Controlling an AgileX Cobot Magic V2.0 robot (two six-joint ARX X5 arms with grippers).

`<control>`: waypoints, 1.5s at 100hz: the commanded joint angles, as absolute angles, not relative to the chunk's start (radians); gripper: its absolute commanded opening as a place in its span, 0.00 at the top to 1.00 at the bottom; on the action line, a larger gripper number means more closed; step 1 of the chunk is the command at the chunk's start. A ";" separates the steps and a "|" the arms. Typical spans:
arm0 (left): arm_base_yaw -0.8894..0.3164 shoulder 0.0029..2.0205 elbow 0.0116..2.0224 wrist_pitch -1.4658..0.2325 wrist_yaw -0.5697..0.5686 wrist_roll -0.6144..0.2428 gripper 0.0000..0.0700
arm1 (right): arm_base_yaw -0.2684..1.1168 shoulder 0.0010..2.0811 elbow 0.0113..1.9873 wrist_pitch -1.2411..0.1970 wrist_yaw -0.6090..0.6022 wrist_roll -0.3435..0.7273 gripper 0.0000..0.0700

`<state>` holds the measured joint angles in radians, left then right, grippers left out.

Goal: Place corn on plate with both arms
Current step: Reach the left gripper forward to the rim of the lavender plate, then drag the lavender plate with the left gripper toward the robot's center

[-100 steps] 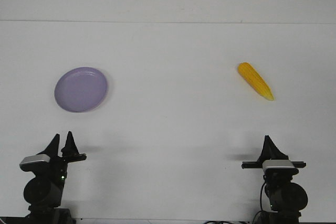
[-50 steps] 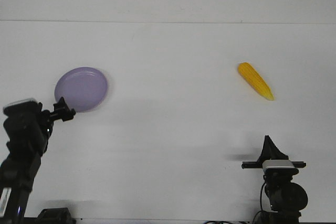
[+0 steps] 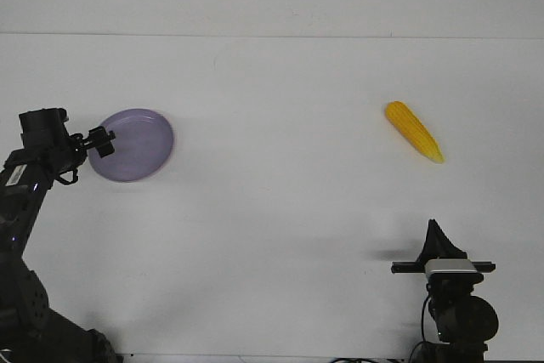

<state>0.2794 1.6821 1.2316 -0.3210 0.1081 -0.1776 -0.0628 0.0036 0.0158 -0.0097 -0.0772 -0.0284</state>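
The lavender plate [image 3: 133,144] lies on the white table at the left. The yellow-orange corn [image 3: 413,131] lies at the right, pale tip pointing toward the front right. My left gripper [image 3: 100,143] reaches over the plate's left rim; I cannot tell whether its jaws are open or shut. My right gripper [image 3: 438,238] rests low at the front right, well in front of the corn, prongs pointing level toward the back and close together.
The white table [image 3: 280,201] runs to a back edge against a white wall. Nothing else stands on it.
My left arm has moved from its rest pose at the front left to the plate's left rim. The right arm, corn and plate have not moved.
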 commanded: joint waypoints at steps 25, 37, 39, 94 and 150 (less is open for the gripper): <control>0.282 1.802 1.252 -0.278 0.114 -0.170 0.37 | -0.065 0.001 0.013 0.001 -0.079 -0.015 0.98; 0.279 1.808 1.252 -0.269 0.114 -0.170 0.63 | -0.065 0.001 0.013 0.001 -0.079 -0.015 0.98; 0.279 1.808 1.252 -0.267 0.114 -0.170 0.69 | -0.065 0.001 0.013 0.001 -0.079 -0.015 0.98; 0.282 1.706 1.252 -0.319 0.273 -0.170 0.99 | -0.065 0.001 0.013 0.001 -0.079 -0.015 0.98; -0.039 1.063 1.010 -0.500 0.431 -0.228 0.99 | -0.065 0.001 0.013 0.001 -0.079 -0.015 0.98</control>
